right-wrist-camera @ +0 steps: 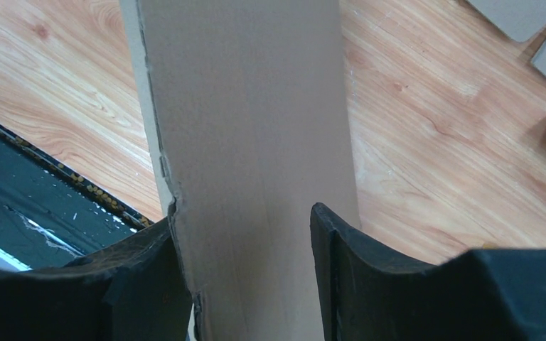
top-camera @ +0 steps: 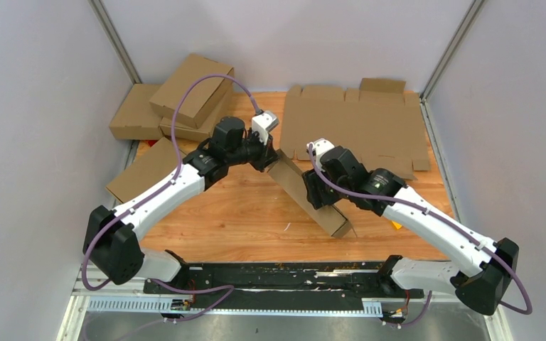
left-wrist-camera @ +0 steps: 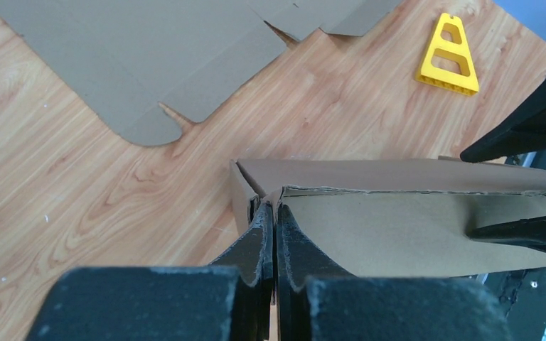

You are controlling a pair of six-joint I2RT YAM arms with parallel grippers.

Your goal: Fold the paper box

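Brown paper box (top-camera: 293, 186) held on edge, diagonal across wooden bench (top-camera: 242, 213); left claw (left-wrist-camera: 275, 209) clenched on far-end flap; right claw (right-wrist-camera: 245, 220) straddles midsection, closing on both faces.

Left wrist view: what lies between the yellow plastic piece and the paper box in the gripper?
Nothing: only bare wooden tabletop separates the yellow plastic piece from the paper box, as the left wrist view shows.

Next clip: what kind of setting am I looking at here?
Probably a lab robot cell rather than a real packing floor: a wooden table closed in by plain grey walls and metal corner posts, with folded cardboard boxes and flat blanks at the back.
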